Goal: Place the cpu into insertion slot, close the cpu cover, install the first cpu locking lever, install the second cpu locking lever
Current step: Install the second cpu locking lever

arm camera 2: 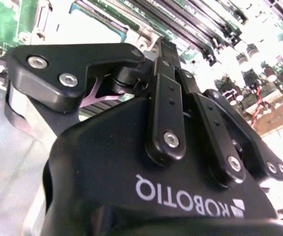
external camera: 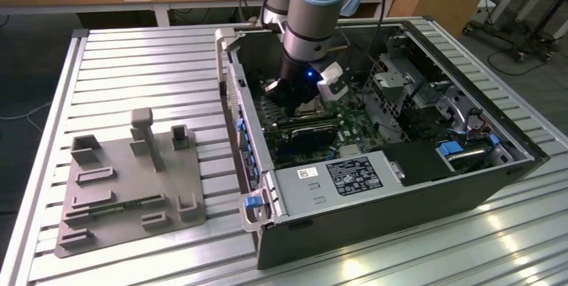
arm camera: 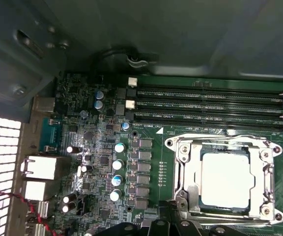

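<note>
cpu [arm camera: 226,180] sits in the insertion slot [arm camera: 183,173] with the cpu cover [arm camera: 225,142] closed over it, beside the memory slots [arm camera: 210,104]. Gripper [external camera: 300,102] low inside the computer case [external camera: 373,223] on the bench [external camera: 133,66]; fingers' state: shut, empty.

Exterior view is evenly lit, kinda cool overhead light, with soft glare streaks on the ribbed metal counter [external camera: 133,66] along its near edge. Inside of the computer case [external camera: 390,213] sits in shadow, and a small blue light glows on the arm. Second wrist view is rough: the motherboard [arm camera 2: 259,64] is blown out white and blurry, but the black tool [arm camera 2: 163,49] up close is sharp. First wrist view is dimmer but sharp, with the cpu [arm camera: 226,178] top washed pale.
</note>
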Robot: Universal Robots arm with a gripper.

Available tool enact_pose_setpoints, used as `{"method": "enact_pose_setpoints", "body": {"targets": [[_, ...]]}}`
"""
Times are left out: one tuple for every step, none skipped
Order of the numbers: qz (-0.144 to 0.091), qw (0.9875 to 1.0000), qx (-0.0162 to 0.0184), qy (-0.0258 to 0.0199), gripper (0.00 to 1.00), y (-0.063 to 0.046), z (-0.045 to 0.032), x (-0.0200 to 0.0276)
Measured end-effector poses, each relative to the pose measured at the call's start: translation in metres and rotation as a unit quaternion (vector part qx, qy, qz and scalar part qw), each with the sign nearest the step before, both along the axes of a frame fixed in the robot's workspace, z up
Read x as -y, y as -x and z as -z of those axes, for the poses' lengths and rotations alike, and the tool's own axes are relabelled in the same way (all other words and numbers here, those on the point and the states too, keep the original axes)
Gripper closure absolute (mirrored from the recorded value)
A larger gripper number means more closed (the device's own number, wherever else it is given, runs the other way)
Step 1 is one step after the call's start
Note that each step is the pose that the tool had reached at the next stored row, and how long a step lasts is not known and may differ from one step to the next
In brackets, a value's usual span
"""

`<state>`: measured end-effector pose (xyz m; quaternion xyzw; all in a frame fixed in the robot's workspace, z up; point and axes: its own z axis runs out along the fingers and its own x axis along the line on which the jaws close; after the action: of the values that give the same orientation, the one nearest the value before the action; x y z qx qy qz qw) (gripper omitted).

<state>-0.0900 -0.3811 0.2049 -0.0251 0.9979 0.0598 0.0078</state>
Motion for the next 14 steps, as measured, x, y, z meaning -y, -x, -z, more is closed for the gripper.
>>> {"method": "enact_pose_setpoints", "body": {"targets": [[0.0, 1.0, 0.0, -0.0001, 0.9, 0.0, -0.0021, 0.0], [0.0, 1.0, 0.0, -0.0001, 0.9, 0.0, -0.0041, 0.0], [0.0, 1.0, 0.0, -0.0001, 0.9, 0.0, -0.0059, -0.0001], [0.0, 1.0, 0.0, -0.0001, 0.9, 0.0, -0.0078, 0.0], [0.0, 1.0, 0.0, -0.0001, 0.9, 0.0, -0.0098, -0.0001], [0.0, 1.0, 0.0, -0.0001, 0.9, 0.0, -0.0119, -0.0001], [0.0, 1.0, 0.0, -0.0001, 0.9, 0.0, -0.0144, -0.0001], [0.0, 1.0, 0.0, -0.0001, 0.9, 0.0, -0.0167, -0.0001], [0.0, 1.0, 0.0, 0.0, 0.9, 0.0, -0.019, -0.0001], [0.0, 1.0, 0.0, 0.0, 0.9, 0.0, -0.0214, -0.0001], [0.0, 1.0, 0.0, 0.0002, 0.9, 0.0, -0.0235, -0.0001], [0.0, 1.0, 0.0, 0.0005, 0.9, 0.0, -0.0247, -0.0001], [0.0, 1.0, 0.0, 0.0027, 0.9, 0.0, -0.0286, -0.0002], [0.0, 1.0, 0.0, 0.0038, 0.9, 0.0, -0.0292, -0.0003]]}}
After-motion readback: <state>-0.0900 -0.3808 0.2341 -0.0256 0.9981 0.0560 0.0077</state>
